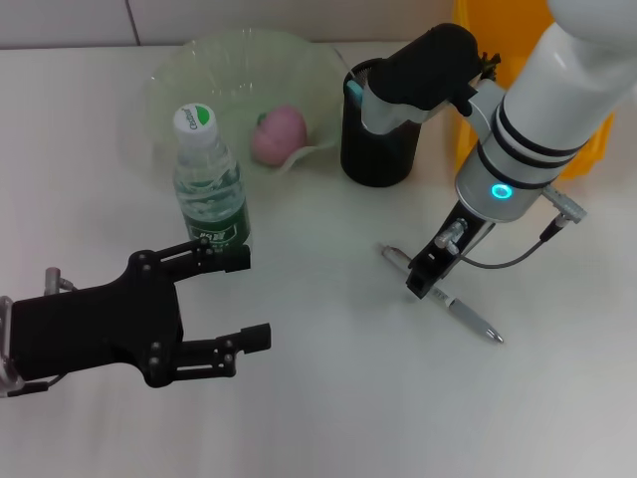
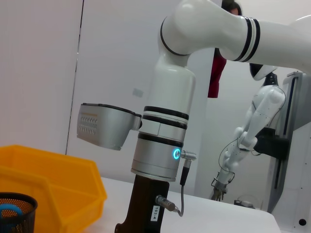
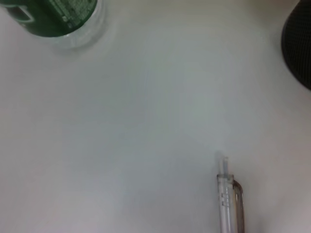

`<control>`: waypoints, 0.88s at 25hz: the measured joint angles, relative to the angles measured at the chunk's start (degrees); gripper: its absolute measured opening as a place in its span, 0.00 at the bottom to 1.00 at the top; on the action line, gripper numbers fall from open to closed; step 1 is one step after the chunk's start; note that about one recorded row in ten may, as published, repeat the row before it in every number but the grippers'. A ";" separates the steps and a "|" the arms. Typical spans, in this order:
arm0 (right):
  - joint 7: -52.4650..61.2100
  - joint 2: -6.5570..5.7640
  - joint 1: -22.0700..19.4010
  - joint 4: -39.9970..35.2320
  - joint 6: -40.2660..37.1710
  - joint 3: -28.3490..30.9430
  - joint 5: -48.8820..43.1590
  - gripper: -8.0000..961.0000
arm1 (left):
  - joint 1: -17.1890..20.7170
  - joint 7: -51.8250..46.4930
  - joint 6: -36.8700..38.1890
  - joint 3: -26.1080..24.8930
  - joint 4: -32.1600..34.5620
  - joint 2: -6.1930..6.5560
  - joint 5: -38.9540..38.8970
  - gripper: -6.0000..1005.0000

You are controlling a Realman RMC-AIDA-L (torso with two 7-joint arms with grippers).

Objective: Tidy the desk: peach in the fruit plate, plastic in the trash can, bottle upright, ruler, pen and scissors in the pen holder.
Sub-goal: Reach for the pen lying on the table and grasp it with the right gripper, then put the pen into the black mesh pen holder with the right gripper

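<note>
A clear pen lies on the white desk; it also shows in the right wrist view. My right gripper is down on the pen's middle. A green-labelled bottle stands upright, and its base shows in the right wrist view. A pink peach sits in the translucent green fruit plate. The black mesh pen holder holds blue-handled scissors. My left gripper is open and empty, raised at the front left near the bottle. No ruler or plastic shows.
A yellow bin stands at the back right behind my right arm; it also shows in the left wrist view, next to the pen holder. My right forearm reaches over the pen holder's side.
</note>
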 joint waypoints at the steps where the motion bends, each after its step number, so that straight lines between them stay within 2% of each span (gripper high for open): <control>1: 0.00 0.00 0.00 0.26 0.25 -0.01 0.04 0.48 | 0.00 0.00 -0.08 0.00 0.00 0.02 0.00 0.83; 3: 0.00 0.00 0.00 0.39 0.30 -0.03 0.08 0.48 | 0.00 0.00 -0.11 0.00 0.00 0.03 0.00 0.83; 6: -0.01 0.00 0.00 0.79 0.66 -0.04 0.24 0.38 | 0.02 0.00 -0.14 0.00 0.00 0.02 0.00 0.83; 16: -0.26 0.00 0.09 2.21 1.37 -0.02 0.57 0.21 | 0.09 0.00 -0.72 -0.09 -0.09 -0.05 0.00 0.83; 22: -0.36 -0.07 -1.07 -0.18 1.29 0.22 0.57 0.15 | 0.04 0.00 -0.85 -0.10 -0.09 -0.05 0.00 0.83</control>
